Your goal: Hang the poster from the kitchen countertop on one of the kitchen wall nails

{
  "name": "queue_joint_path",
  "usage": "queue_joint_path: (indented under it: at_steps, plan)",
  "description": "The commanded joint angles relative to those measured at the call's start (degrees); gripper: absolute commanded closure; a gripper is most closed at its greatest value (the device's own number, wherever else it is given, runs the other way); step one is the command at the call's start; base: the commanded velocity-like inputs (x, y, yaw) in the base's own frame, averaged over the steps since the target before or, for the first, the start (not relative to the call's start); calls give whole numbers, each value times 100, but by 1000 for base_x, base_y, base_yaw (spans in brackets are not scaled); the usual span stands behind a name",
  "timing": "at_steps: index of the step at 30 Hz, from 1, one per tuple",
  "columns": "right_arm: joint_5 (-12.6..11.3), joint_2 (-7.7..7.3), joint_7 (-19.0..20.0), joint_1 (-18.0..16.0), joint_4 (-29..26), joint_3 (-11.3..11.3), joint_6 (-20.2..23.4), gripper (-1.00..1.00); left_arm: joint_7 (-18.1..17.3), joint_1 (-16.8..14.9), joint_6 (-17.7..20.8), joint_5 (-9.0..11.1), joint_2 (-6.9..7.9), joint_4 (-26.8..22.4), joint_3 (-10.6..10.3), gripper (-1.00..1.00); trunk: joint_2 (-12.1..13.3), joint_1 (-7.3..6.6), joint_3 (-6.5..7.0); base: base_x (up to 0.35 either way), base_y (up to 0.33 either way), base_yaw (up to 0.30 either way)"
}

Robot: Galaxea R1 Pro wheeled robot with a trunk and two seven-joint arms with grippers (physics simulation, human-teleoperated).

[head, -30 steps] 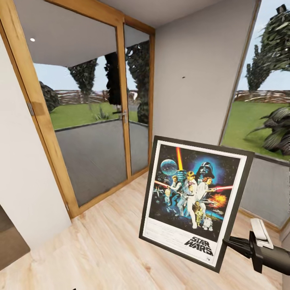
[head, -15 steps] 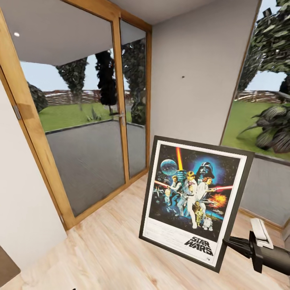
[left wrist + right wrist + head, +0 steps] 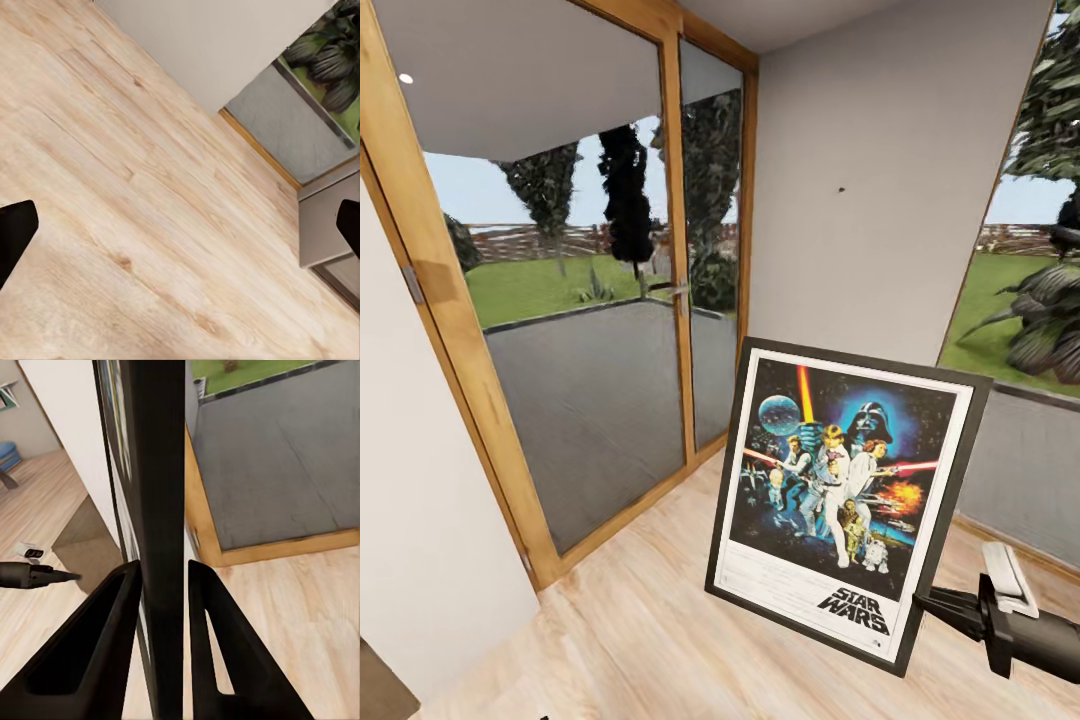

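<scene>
Black-framed poster [image 3: 847, 505], pinched low on its right edge by the right tool [image 3: 163, 585], stands upright to the left of it, face clear for hanging on the nail [image 3: 841, 189] ahead.

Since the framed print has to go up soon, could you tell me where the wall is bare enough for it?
The pale grey wall is bare between the wooden-framed glass door and the right-hand window, around the small dark nail. Lower down it is crowded: the black-framed Star Wars poster, clamped in the right gripper's fingers, covers that stretch.
</scene>
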Motion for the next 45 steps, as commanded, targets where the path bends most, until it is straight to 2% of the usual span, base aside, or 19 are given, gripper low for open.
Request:
queue_joint_path:
  at_steps: [1,14,45]
  plan:
    - [-5,-1,27,-5,-3,-3,71,100,-8,-5,-27,44,2,0,-48,-100,-13,6,-14,245,282,0]
    - [-8,-1,27,-5,-3,-3,73,100,-7,-5,-27,44,3,-2,-48,-100,-13,6,-14,259,267,-71]
    - [-12,-1,27,-6,-4,-3,83,100,-13,-5,-27,50,5,3,-40,-100,-13,6,-14,269,251,-280]
